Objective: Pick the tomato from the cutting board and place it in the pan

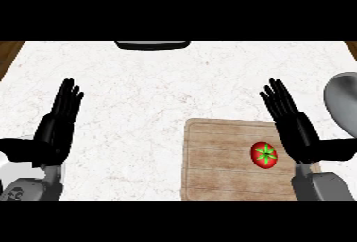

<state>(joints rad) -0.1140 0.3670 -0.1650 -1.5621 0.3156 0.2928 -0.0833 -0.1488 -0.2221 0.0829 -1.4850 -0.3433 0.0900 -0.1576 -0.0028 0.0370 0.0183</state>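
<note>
tomato (264,154) not yet picked up; it lies on the cutting board, untouched. sweep runs left to right.

left hand (52,134): at the left of the view, fingers straight and pointing away from the robot, nothing in it. well apart from everything the task needs. reads as resting, parked out of the way because the job sits on the other side.

counter (160,94): pale marbled top between the two hands. a dark object (153,45) sits at the far edge, well beyond both sets of fingertips, cut off by the view; cannot tell what it is.

cutting board (216,165): wooden, flat on the counter, under and to the inner side of the right hand. the tomato is on the part of the board nearest that hand, just beside the palm's inner edge, green star of the stem facing up. looks round and smooth, so likely to roll if nudged sideways.

right hand (303,137): fingers straight and spread apart, holding nothing, wrist over the board's near right corner. my reading: it is staged next to the tomato as the working hand, since it is the one between fruit and target.

pan (342,99): grey, on the outer side of the right hand and a little beyond its fingers, partly out of view. judged next need: curl round the tomato, lift, carry outward.
</note>
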